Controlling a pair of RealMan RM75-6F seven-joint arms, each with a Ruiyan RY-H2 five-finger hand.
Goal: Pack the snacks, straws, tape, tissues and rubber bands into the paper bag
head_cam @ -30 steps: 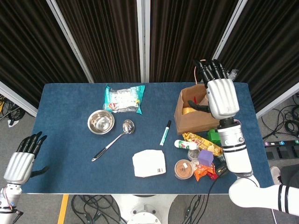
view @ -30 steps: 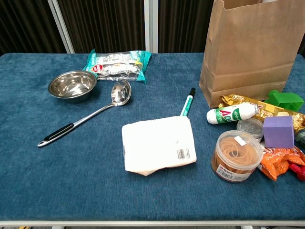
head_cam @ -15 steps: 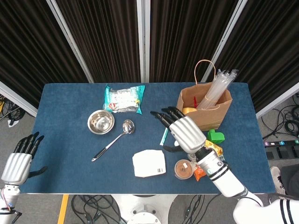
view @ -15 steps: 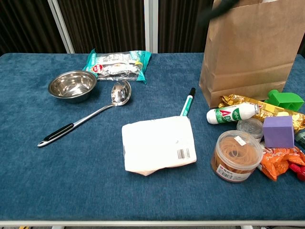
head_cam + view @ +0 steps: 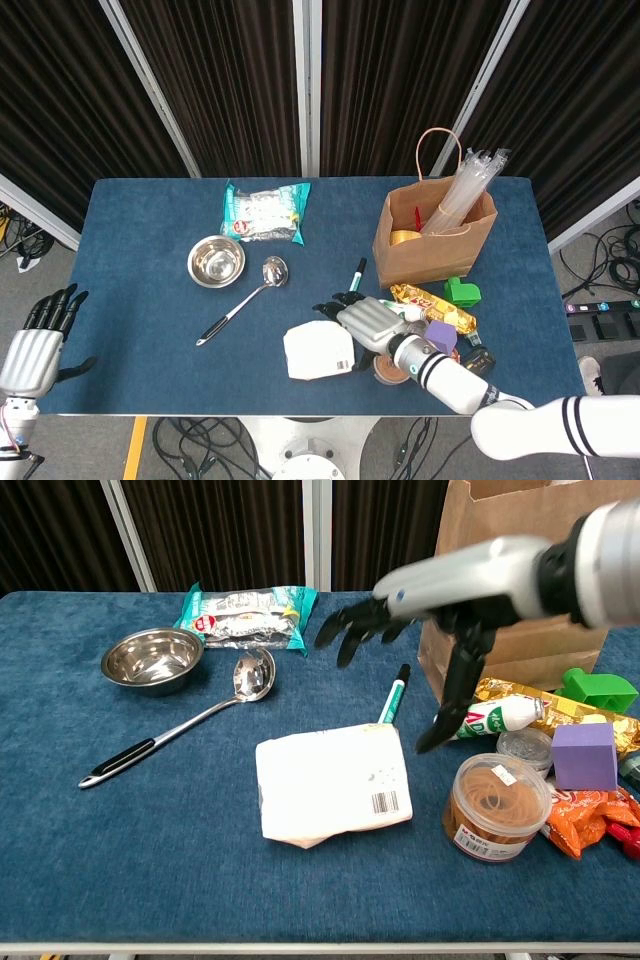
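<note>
The brown paper bag (image 5: 432,238) (image 5: 530,580) stands open at the right, with clear straws (image 5: 465,190) and a yellow tape roll (image 5: 403,238) inside it. A white tissue pack (image 5: 318,350) (image 5: 333,782) lies flat near the front edge. Right of the pack are the rubber band tub (image 5: 493,806), a gold snack wrapper (image 5: 440,305) (image 5: 500,692) and an orange snack bag (image 5: 590,820). Another snack pack (image 5: 264,212) (image 5: 245,615) lies at the back. My right hand (image 5: 365,320) (image 5: 440,610) hovers over the tissue pack's right edge, fingers spread and empty. My left hand (image 5: 35,345) hangs empty off the table's front left corner.
A steel bowl (image 5: 216,261) (image 5: 152,658) and a ladle (image 5: 243,298) (image 5: 190,725) lie at the left. A green marker (image 5: 355,275) (image 5: 392,695) lies below my right hand. A small bottle (image 5: 490,720), a purple cube (image 5: 583,755) and a green block (image 5: 600,688) crowd the bag's front.
My right hand left the bag's mouth and swept down and leftward to hover over the tissue pack's right edge. The straws now show in the bag. The left hand barely moved.
</note>
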